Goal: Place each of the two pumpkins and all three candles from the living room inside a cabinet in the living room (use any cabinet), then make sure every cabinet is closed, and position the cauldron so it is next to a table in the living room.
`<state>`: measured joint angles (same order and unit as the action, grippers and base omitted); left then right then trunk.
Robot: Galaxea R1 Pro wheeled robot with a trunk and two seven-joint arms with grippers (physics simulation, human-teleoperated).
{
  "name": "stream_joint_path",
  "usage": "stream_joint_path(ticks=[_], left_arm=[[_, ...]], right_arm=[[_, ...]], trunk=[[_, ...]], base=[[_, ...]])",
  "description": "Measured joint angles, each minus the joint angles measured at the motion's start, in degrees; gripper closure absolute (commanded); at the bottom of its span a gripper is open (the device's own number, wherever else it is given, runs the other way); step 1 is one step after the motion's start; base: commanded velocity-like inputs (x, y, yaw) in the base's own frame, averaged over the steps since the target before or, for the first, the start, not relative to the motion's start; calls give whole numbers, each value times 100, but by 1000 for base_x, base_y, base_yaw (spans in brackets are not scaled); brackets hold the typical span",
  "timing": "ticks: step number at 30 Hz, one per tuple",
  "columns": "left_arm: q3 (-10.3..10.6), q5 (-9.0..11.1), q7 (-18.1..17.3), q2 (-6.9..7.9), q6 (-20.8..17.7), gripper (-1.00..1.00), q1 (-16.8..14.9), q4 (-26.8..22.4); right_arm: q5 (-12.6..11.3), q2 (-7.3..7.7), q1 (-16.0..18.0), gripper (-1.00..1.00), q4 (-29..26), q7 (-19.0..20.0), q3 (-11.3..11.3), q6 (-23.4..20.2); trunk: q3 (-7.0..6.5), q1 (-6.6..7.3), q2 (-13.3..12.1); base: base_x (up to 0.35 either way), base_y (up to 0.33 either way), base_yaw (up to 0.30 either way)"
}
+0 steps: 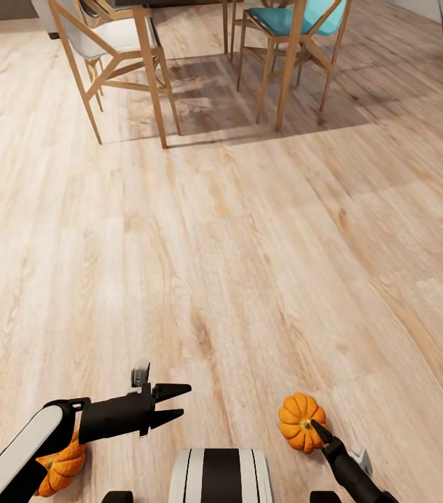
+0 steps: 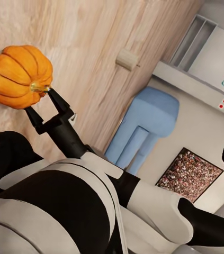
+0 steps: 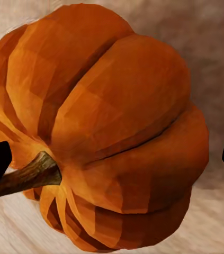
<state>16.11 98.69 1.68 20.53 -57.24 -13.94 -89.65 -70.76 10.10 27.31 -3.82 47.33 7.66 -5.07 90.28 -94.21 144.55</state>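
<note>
Right gripper (image 1: 317, 427) clamps a pumpkin (image 1: 300, 422); left gripper (image 1: 172, 404) gapes empty, its arm half hiding another pumpkin (image 1: 62, 467) on the floor (image 1: 249, 265).

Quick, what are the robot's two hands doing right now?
Left hand: open, holding nothing.
Right hand: closed on a pumpkin, gripping around its body.

Both arms reach low ahead of the white-and-black trunk (image 1: 221, 476). The left gripper (image 1: 172, 404) points right, its 2 black fingers parted and empty. The right gripper (image 1: 317, 429) clasps a pumpkin (image 1: 300, 421).
</note>
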Motion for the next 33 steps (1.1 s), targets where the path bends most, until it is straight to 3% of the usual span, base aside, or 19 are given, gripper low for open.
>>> stream_joint_path(ticks=[14,17,25,33], left_arm=[[0,4,-1,-2,0,-100,0,0],[0,2,-1,-2,0,-100,0,1],[-1,5,-1,0,0,-100,1,0],[-2,1,-1,1,1,-100,2,-1]], right_arm=[[0,-2,-2,-100,-6,-35,0,1],[0,-2,-1,-100,-6,-72,1,1],[-36,-2,4,-100,-23,-172,-180,-16],[-41,-2,3,-100,-188,-209,-177,-16]], trunk=[[0,-2,0],[66,-10,4],[88,-11,6],[88,-11,6]], base=[[18,0,0],[0,0,0],[0,0,0],[0,46,0]])
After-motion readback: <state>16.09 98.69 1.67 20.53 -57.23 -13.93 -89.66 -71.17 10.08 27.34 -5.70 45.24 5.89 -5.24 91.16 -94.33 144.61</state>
